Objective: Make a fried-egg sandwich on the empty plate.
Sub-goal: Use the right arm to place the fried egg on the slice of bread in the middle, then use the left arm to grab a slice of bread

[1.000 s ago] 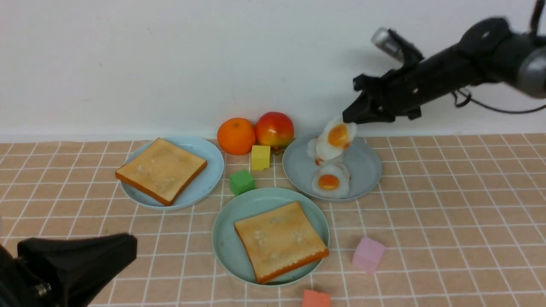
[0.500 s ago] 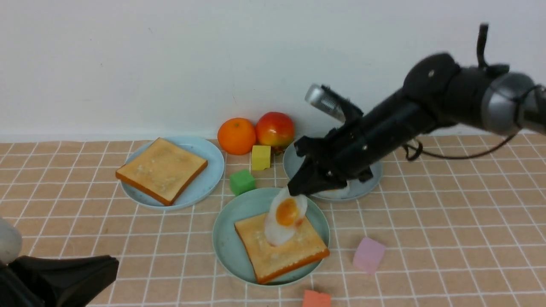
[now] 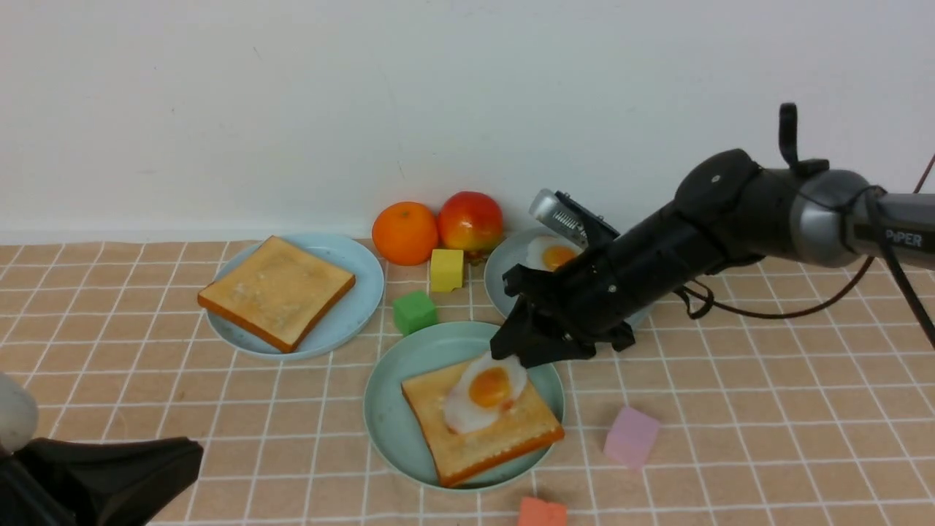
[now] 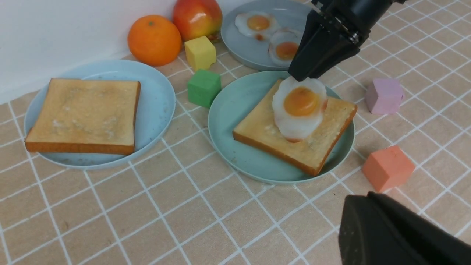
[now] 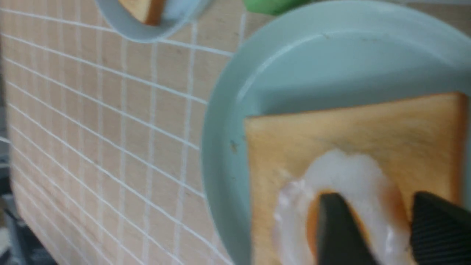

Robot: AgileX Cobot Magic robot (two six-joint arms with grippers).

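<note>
The checked table (image 3: 767, 409) looks much as it did a second ago. The right arm (image 3: 694, 241), though, has swung over from the grey plate (image 3: 500, 292) at the back and come down over the mint-green plate (image 3: 383, 409) in front. That plate already held one slice of toast (image 3: 504, 438), and the fried egg (image 3: 486, 391), which was hanging in the air half a second back, now lies on that slice. The right gripper (image 3: 509, 352) sits at the egg's far edge with its jaws spread apart, so to my eye it has let go or is doing so.

I'd say the filling is in place and only the top is missing. That would be the other slice of toast (image 3: 276, 291), which is untouched on the pale blue plate (image 3: 365, 292). The left gripper (image 3: 191, 454) is well above the table at the near edge, pinched together and empty.

The right wrist view is the one that shows the gap between the fingers (image 5: 331, 228), with egg white between them. The left wrist view shows two eggs left on the grey plate, where the front view has the arm hiding one. It also shows the placed egg tilted, its upper edge raised toward the gripper tip.
</note>
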